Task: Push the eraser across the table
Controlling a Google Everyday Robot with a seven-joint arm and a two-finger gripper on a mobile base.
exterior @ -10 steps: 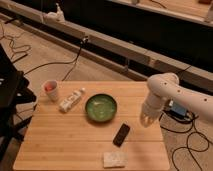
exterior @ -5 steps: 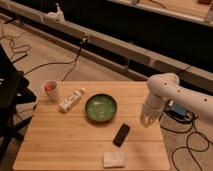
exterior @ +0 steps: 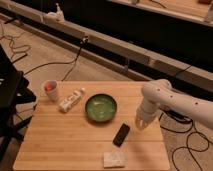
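Note:
The eraser (exterior: 121,134), a small flat black block, lies on the bamboo table (exterior: 70,145), right of centre and toward the front. My gripper (exterior: 140,121) hangs at the end of the white arm that reaches in from the right. It is shut, empty, and sits just right of the eraser's far end, close to the table's right edge. It does not touch the eraser.
A green bowl (exterior: 101,108) stands just behind and left of the eraser. A white tube (exterior: 72,100) and a white cup (exterior: 50,90) sit at the back left. A pale beige pad (exterior: 114,159) lies near the front edge. Cables run over the floor around the table.

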